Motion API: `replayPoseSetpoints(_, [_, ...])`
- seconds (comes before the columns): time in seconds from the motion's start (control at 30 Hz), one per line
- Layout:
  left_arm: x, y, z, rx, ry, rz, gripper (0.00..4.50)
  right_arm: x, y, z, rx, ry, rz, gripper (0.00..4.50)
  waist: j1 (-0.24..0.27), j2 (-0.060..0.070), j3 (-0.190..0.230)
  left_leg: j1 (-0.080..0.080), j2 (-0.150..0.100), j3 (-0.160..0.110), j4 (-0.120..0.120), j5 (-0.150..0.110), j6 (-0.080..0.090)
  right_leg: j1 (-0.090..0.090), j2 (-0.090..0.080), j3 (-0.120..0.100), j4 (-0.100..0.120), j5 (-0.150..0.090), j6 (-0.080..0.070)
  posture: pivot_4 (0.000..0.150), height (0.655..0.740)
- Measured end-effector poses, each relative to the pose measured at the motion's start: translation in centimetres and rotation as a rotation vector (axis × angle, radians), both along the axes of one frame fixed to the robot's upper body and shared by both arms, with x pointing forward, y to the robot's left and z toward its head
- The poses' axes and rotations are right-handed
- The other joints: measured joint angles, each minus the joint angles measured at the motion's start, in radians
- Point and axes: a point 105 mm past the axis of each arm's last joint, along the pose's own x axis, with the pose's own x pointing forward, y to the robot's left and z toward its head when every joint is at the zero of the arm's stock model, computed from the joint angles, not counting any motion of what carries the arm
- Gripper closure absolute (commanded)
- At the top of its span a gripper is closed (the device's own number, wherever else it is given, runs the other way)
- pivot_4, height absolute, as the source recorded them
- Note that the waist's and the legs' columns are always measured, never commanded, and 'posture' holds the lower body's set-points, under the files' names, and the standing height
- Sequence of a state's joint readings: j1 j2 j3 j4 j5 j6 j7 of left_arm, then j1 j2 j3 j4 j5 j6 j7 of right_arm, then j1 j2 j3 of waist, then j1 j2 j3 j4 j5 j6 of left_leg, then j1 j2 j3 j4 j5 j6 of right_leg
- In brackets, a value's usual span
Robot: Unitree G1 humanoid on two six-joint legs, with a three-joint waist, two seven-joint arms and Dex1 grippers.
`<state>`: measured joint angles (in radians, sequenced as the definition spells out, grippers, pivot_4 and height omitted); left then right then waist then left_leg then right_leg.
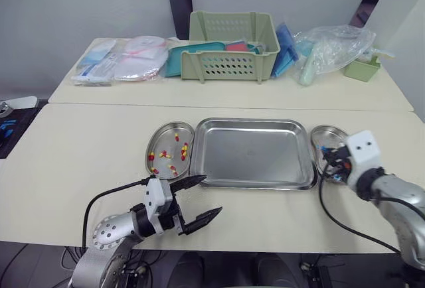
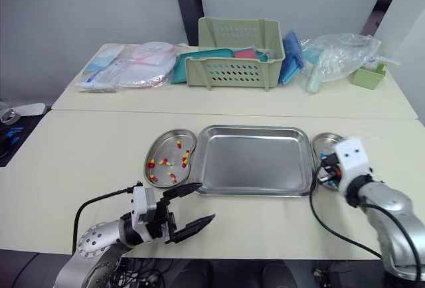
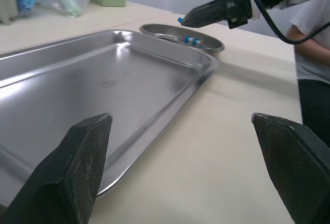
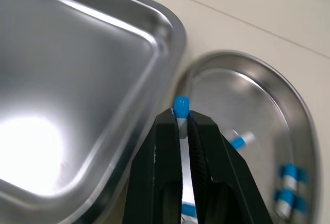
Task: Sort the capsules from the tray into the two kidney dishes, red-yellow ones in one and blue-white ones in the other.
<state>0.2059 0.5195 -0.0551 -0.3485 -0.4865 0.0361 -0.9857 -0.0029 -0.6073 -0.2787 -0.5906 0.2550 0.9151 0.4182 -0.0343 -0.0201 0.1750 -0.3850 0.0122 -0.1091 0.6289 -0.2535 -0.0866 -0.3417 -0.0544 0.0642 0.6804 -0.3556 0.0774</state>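
- Pinching a blue-white capsule (image 4: pixel 181 105) in the right gripper (image 4: pixel 181 118), over the right kidney dish (image 4: pixel 227 92) just beside the tray (image 4: pixel 77 69).
- Holding the left gripper (image 1: pixel 212 194) spread wide, empty, over the table (image 1: pixel 80 168) before the tray.

You have bright, even light from overhead; shadows are faint. Glare: one white patch on the tray (image 4: pixel 77 69) floor, right wrist view. Paler sheen along its 12 o'clock rim.

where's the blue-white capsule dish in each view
Left eye view: dish at right end of tray.
Right eye view: dish at right end of tray.
Left wrist view: dish beyond far corner of tray.
Right wrist view: dish beside rounded corner of tray.
Shared landmark: tray.
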Motion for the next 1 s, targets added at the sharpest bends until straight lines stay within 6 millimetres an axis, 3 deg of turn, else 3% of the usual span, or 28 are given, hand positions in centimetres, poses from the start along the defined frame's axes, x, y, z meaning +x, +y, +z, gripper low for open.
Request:
replayPoseSetpoints(0.17, [-0.1, -0.2, 0.4, 0.005, -0.024, -0.046, 0.0, 0.0, -1.9, -0.4, 0.021, 0.015, -0.071, 4.48, -0.002, 0.0, 0.0, 0.0, 0.0, 0.0, 0.0, 0.0, 0.0, 0.0, 0.0, 0.0, 0.0, 0.0, 0.0, 0.15, 0.739])
replayPoseSetpoints(0.53, [0.0, -0.6, 1.2, -0.05, -0.087, -0.046, 0.0, -0.4, -2.4, -1.6, 0.056, 0.041, -0.087, 4.48, 0.002, 0.001, 0.0, 0.0, 0.0, 0.0, 0.0, 0.0, 0.0, 0.0, 0.0, 0.0, 0.0, 0.0, 0.0, 0.15, 0.739])
replayPoseSetpoints(0.6, [0.3, -0.5, 1.2, -0.052, -0.097, -0.039, 0.0, -0.5, -2.5, -1.6, 0.069, 0.044, -0.086, 3.79, 0.002, 0.001, 0.0, 0.0, 0.0, 0.0, 0.0, 0.0, 0.0, 0.0, 0.0, 0.0, 0.0, 0.0, 0.0, 0.15, 0.739])
replayPoseSetpoints(1.0, [0.7, -0.2, 0.9, -0.055, -0.101, -0.017, 0.0, -0.5, -3.3, 0.2, 0.05, -0.014, -0.056, 0.57, 0.002, 0.001, 0.0, 0.0, 0.0, 0.0, 0.0, 0.0, 0.0, 0.001, 0.0, 0.0, 0.0, 0.0, 0.0, 0.15, 0.739])
